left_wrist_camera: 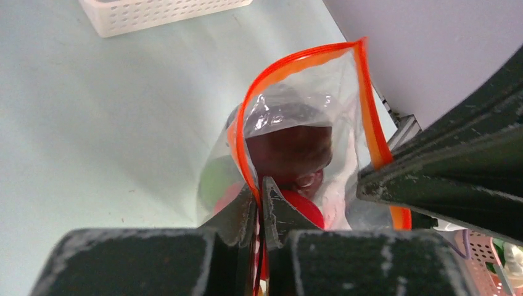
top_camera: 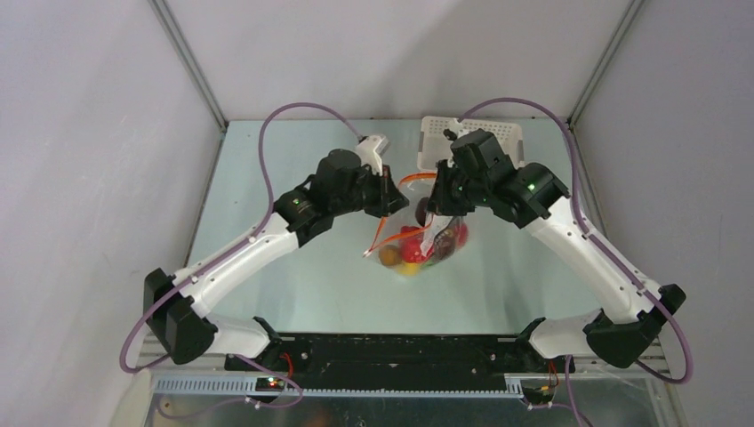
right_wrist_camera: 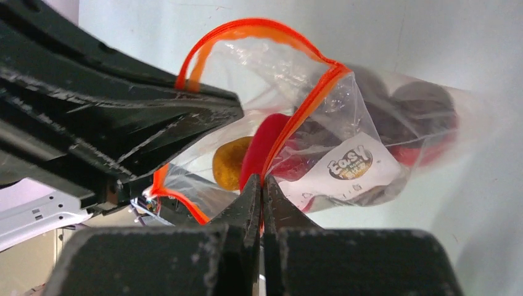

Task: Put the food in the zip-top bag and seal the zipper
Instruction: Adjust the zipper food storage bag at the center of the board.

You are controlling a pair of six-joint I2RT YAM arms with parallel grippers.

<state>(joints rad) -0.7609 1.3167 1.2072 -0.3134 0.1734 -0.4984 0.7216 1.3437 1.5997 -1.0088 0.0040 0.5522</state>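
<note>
I've got L gripper [left_wrist_camera: 260, 191] & R gripper [right_wrist_camera: 262, 185] each clamped on orange-red zipper strip [right_wrist_camera: 253, 24] of clear floppy plastic bag [right_wrist_camera: 370, 105], mouth gaping btwn them, 9-to-3 o'clock.

Zip-top bag [right_wrist_camera: 345, 105]: thin clear plastic film, glossy, crinkled w/ glare. Zipper [right_wrist_camera: 302, 117]: opaque orange-red plastic, smooth. Food [right_wrist_camera: 262, 145]: smooth, shiny, plastic-looking skins. Label [right_wrist_camera: 351, 163] on bag: white, matt, paper-like. Fingers [right_wrist_camera: 280, 206]: black, matt, scuffed grey at edges. Table [left_wrist_camera: 92, 123]: pale green, smooth, matt. Basket [top_camera: 471, 133], 12 o'clock on table: white perforated plastic.
</note>
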